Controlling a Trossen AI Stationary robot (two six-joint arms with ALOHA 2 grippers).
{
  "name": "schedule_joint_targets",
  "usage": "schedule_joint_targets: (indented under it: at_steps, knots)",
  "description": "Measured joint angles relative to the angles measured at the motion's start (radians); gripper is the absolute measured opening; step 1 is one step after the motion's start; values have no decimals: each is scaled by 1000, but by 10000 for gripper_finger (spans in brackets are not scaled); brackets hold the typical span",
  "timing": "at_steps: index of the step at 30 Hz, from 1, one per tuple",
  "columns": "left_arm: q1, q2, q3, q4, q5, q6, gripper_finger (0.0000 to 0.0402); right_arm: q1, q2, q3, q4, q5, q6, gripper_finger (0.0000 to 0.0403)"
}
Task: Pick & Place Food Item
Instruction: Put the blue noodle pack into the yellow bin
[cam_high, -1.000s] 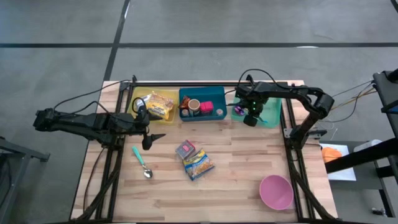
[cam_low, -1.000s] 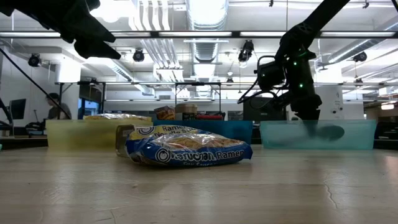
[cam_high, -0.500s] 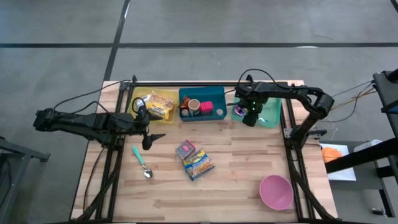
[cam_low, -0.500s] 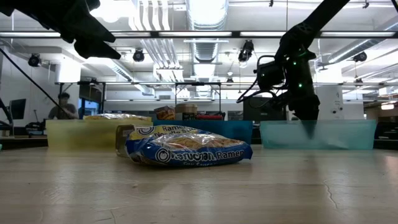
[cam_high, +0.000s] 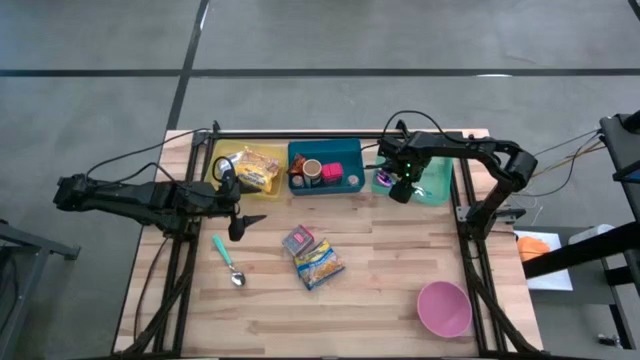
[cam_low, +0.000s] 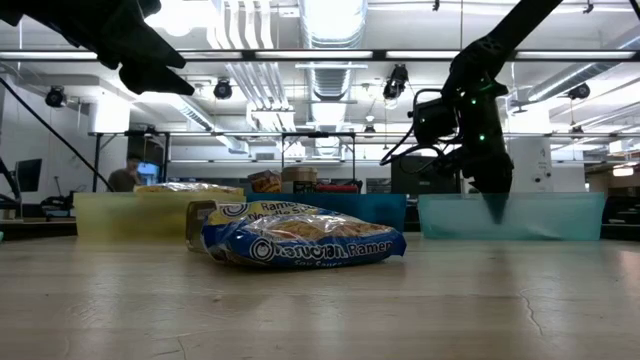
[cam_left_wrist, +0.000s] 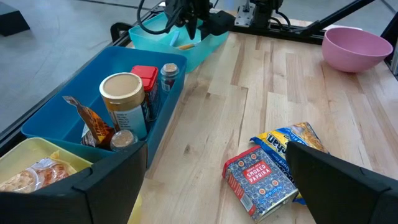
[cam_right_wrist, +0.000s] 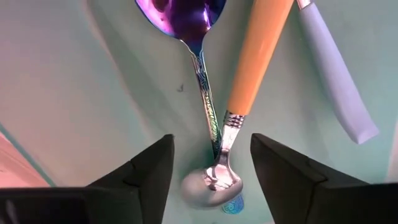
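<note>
Right gripper (cam_right_wrist: 211, 165) hangs, fingers apart, over the iridescent spoon (cam_right_wrist: 189, 37) and orange-handled spoon (cam_right_wrist: 245, 81) in the teal bin (cam_high: 437, 185); the left gripper (cam_high: 243, 222) waits wide open above the table (cam_high: 380, 290).

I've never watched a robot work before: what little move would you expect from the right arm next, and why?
Probably lift straight up out of the teal bin. The right gripper hangs open low over it, and an orange-handled spoon lies loose between its fingers beside a purple spoon, so nothing seems held. The ramen packet still lies on the table.
</note>
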Motion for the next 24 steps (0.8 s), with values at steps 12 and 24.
schedule_joint_targets:
  at_steps: [12,24]
  knots:
    - [0,0,0,-1,0,3,387,4,-57,6,-53,83,52,224]
    - [0,0,0,3,0,-10,387,150,-293,7,-72,123,214,224]
